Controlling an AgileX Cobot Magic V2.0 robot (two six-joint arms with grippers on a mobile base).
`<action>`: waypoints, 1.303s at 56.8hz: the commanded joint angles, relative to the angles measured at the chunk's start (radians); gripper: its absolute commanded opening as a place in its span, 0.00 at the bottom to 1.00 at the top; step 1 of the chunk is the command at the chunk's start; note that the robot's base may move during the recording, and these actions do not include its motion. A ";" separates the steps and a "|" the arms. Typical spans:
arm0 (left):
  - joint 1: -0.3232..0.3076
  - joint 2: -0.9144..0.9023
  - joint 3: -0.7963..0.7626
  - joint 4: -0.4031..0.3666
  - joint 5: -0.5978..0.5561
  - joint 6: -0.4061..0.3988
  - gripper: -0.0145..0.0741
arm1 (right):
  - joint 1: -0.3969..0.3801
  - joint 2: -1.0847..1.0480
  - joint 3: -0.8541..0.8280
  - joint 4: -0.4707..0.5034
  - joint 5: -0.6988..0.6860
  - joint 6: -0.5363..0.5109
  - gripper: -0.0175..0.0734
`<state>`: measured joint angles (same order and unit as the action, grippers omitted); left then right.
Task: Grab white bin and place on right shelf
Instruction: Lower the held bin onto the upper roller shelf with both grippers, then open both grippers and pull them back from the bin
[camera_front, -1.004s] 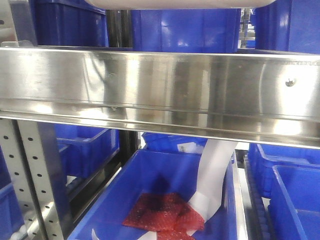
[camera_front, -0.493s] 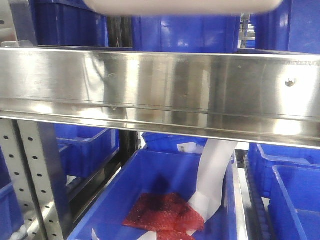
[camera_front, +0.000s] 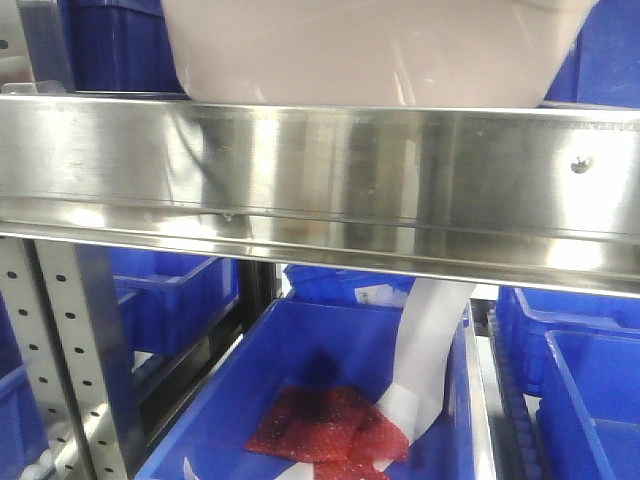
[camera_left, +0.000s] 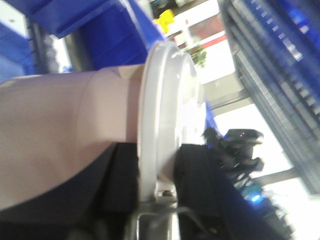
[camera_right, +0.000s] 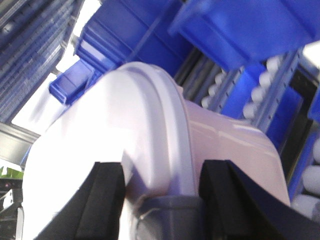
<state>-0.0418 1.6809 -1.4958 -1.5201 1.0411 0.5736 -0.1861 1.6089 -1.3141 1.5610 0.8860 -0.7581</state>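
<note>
The white bin, a pale pinkish tub, fills the top of the front view, just behind the right shelf's shiny steel front rail. The rail hides the bin's base, so I cannot tell whether it rests on the tier. In the left wrist view my left gripper is shut on the rim and lid edge of the white bin, with a black pad on either side. In the right wrist view my right gripper is likewise shut on the rim of the white bin.
Blue open bins stand on the tier behind the tub. Below the rail lies another blue bin with red packets and a white paper strip. Perforated grey uprights stand at the left. A bolt head sits on the rail.
The white bin has come down in the front view, from a thin sliver at the top edge to a broad body reaching the rail. Both grippers stay on it.
</note>
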 joint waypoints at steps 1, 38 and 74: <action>-0.052 -0.044 -0.034 -0.011 0.139 0.039 0.36 | 0.038 -0.057 -0.033 0.088 0.213 -0.044 0.57; -0.046 -0.044 -0.060 0.118 0.055 0.120 0.74 | 0.024 -0.057 -0.053 -0.072 -0.108 -0.268 0.89; -0.046 -0.066 -0.394 0.313 0.298 0.042 0.53 | 0.024 -0.233 -0.154 -0.221 -0.057 -0.265 0.76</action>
<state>-0.0817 1.6768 -1.8431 -1.1160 1.2329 0.6494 -0.1575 1.4651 -1.4285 1.2902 0.8017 -1.0117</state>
